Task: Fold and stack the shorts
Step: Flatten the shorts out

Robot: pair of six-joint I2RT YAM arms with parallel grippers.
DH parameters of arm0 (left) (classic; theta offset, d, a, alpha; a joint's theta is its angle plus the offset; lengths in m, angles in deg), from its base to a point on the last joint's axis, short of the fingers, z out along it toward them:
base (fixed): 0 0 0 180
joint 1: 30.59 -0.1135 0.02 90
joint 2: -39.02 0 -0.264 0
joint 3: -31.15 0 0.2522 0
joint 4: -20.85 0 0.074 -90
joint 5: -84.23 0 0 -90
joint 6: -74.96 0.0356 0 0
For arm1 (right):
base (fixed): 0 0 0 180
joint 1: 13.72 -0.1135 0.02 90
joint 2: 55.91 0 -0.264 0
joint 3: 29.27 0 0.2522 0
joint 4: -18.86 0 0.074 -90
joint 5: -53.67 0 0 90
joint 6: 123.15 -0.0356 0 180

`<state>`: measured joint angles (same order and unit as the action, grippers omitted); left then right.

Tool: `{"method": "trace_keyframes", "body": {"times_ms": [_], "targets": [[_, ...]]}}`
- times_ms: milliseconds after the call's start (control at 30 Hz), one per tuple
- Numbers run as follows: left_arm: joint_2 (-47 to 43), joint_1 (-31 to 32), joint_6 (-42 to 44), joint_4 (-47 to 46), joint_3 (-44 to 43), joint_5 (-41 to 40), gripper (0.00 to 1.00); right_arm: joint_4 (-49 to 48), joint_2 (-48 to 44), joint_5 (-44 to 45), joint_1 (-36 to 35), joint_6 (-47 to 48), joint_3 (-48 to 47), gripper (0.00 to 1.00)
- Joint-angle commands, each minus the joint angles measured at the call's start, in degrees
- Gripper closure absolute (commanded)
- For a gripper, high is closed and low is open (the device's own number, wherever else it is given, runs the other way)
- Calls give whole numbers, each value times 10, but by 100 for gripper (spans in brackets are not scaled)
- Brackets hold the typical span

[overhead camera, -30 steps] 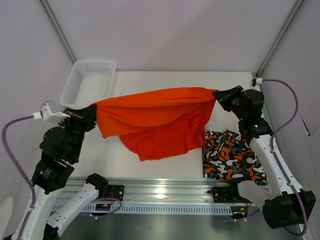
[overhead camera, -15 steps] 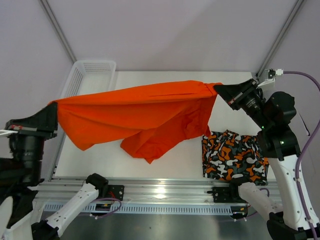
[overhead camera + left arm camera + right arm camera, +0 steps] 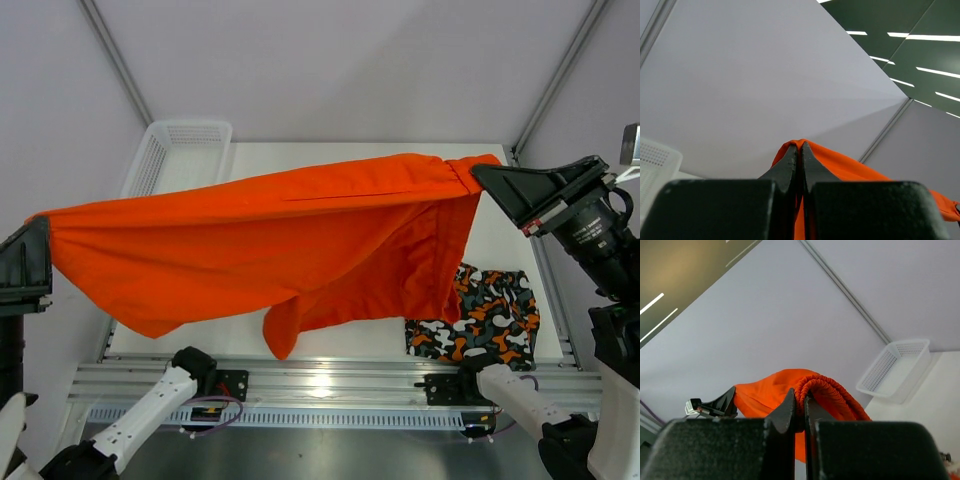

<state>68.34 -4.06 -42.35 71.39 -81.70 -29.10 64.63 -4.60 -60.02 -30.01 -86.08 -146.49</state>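
Top external view shows the orange shorts (image 3: 270, 240) stretched in the air between both arms, above the table (image 3: 300, 158). The left gripper (image 3: 45, 228) pinches one end tight. The right gripper (image 3: 480, 173) pinches the bunched waistband tight. If a pinch slips, the shorts could drop in a heap, maybe onto the patterned shorts (image 3: 490, 315) lying near the right arm.

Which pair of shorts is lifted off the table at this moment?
The plain orange shorts, stretched in the air between the left gripper and right gripper; the patterned shorts lie on the table.
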Motion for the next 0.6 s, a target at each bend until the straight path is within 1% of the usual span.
{"method": "trace_keyframes", "body": {"times_ms": [0,67,100,133,167,200,233,300,333,400,433,467,500,533,567], "targets": [[39,19,45,-58,21,-110,100,41,53,49,11,38,-4,100],[51,73,57,-94,63,-159,100,9,61,30,12,20,39,100],[62,93,72,-110,80,-181,100,-11,63,23,12,12,90,100],[64,128,81,-128,111,-202,100,-45,67,21,14,5,113,100],[69,140,88,-160,141,-238,100,-55,71,17,15,0,134,100],[74,143,95,-174,166,-248,100,-76,77,15,22,-5,169,100],[78,143,97,-199,180,-256,100,-88,89,13,26,-8,186,100],[93,143,100,-215,212,-272,100,-126,102,0,42,-21,221,100],[99,139,100,-221,217,-273,100,-135,114,-7,47,-25,245,100],[108,126,89,-221,224,-246,100,-154,122,-12,49,-25,258,100],[113,103,82,-212,223,-230,100,-157,125,-9,49,-24,263,100],[115,90,78,-210,219,-212,100,-159,124,-8,49,-23,263,100],[114,79,83,-211,217,-171,100,-161,123,-8,48,-23,261,100],[113,63,89,-215,215,-154,100,-160,121,-8,49,-19,255,100],[111,61,97,-216,209,-145,100,-160,115,-8,49,-19,252,100]]}}
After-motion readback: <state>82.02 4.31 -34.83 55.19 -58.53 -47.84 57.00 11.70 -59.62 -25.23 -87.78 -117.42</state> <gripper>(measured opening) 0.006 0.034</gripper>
